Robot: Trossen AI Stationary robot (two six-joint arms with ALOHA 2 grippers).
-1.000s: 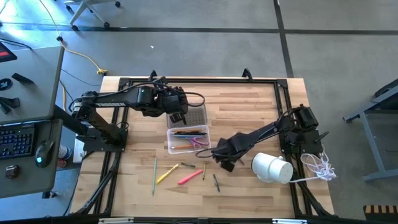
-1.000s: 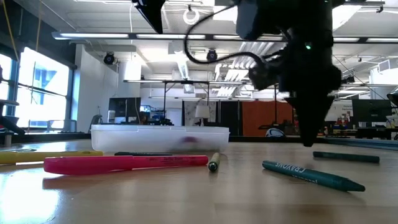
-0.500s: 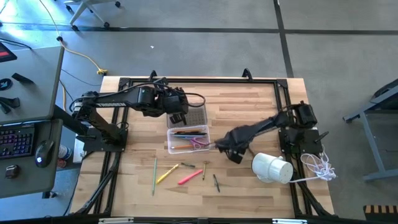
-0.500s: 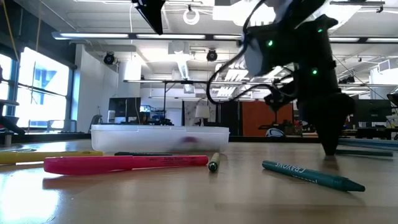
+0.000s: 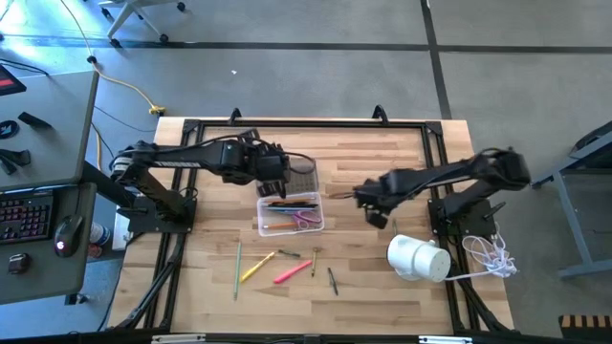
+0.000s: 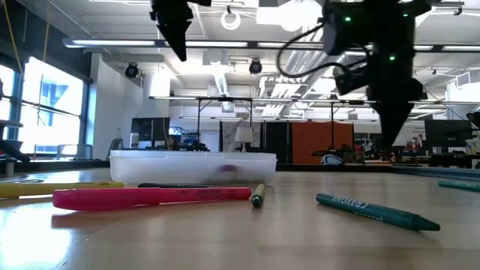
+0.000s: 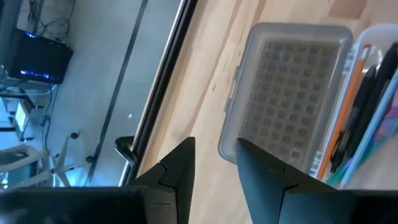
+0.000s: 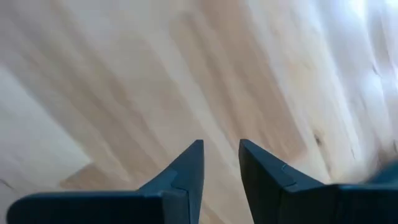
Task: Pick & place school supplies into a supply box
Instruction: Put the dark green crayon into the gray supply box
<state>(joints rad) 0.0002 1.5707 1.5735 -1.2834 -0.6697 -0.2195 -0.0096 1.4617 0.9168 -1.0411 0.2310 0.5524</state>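
High view: the open supply box [image 5: 290, 214] sits near the table [image 5: 382, 162] centre, its ribbed lid [image 5: 302, 178] lying at the box's 12 o'clock. Pens and purple-handled scissors [image 5: 308, 219] lie inside. The left gripper [image 5: 273, 176] hovers at the lid's 9 o'clock edge; the right gripper [image 5: 367, 197] is at the box's 3 o'clock, over bare wood. A green pencil [image 5: 237, 268], yellow marker [image 5: 256, 266] and pink marker [image 5: 292, 271] lie at the box's 6 o'clock. A white cylinder [image 5: 418, 259] lies at 4 o'clock.

Low view: both grippers hang above the table; the pink marker lies before the box.

Left wrist view: jaws slightly apart, empty, beside the lid.

Right wrist view: jaws slightly apart, holding nothing, over wood.
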